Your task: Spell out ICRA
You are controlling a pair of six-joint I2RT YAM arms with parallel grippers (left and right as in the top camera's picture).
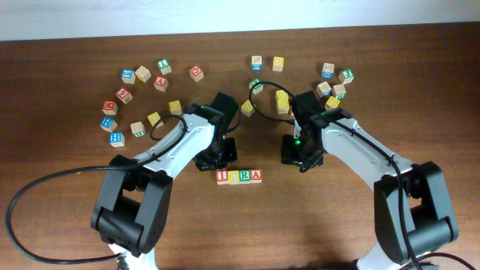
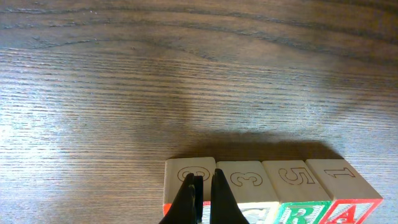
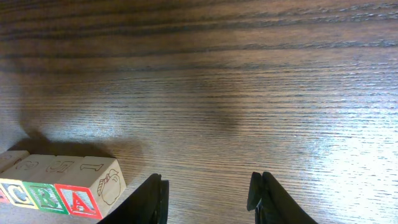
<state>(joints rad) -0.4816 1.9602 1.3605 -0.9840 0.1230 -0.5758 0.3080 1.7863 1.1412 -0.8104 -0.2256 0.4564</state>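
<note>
So the row of blocks (image 1: 239, 176) sits near the front middle of the wooden surface (image 1: 75, 225), and from above it reads I, C, R, A, left to right. All four are pushed up against each other in a straight line, with the letters facing up toward the overhead camera.

The left hand (image 2: 207, 180) is right at the I end of the row. In its own camera the two fingers are pinched almost completely together, with just a sliver of a gap and nothing in between. The tips sit in front of the first block (image 2: 186, 169), near where it meets the second one (image 2: 242, 177). I honestly can't tell if they're touching the wood or just hanging over it. That view also shows outlined numbers on the sides facing away, and the last two look like a 5 and a 1.

The right hand (image 3: 208, 180) is off to the right of the row, well apart from it, with its fingers partly open and holding nothing, just bare wood grain between them. Its camera catches the A block (image 3: 84, 199) at the lower left, red letter up front and a small drawing on the end face.

The rest of the blocks are scattered toward the back: one loose group on the left (image 1: 124, 95) and another on the right (image 1: 323, 88), both well away from the word.
</note>
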